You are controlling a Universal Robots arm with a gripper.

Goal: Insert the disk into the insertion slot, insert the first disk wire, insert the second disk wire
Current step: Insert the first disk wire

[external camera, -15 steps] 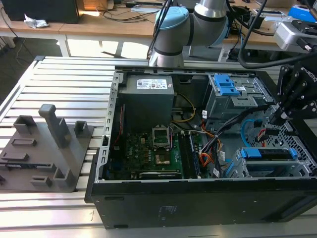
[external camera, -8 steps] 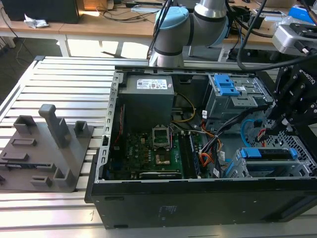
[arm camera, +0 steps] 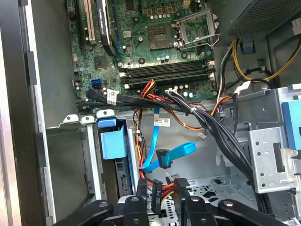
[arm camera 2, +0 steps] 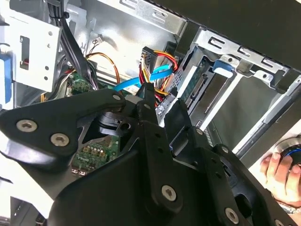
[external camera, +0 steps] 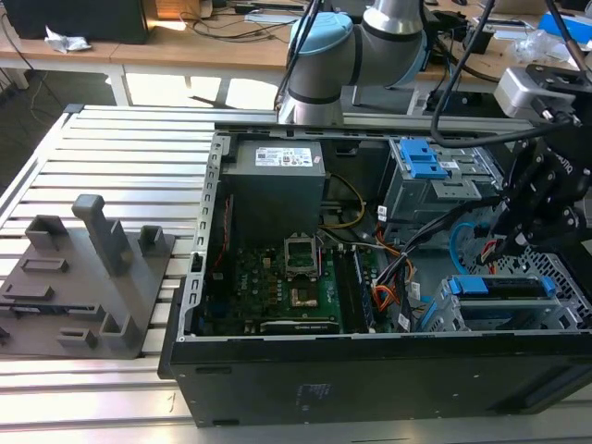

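Disk (arm camera: 113,143) inside insertion slot (arm camera: 92,165)

Slotted metal table (external camera: 120,157): computer case (external camera: 370,384), grey fixture (external camera: 83,287).

Beside the drive cage (arm camera: 89,141), the bare case panel (arm camera: 202,165) up to the larger cage (arm camera: 268,160) is open. Obstructions in this gap:
- The light-blue cable (arm camera: 175,153) loops just beside the drive cage.
- The red-orange wire's dark plug (arm camera: 155,194) sits at the hand (arm camera: 161,183).
- A thick black cable bundle (arm camera: 214,129) runs across toward the larger cage.

The disk (arm camera: 113,143) fills one cage bay; the adjoining bay (arm camera: 66,169) is free.
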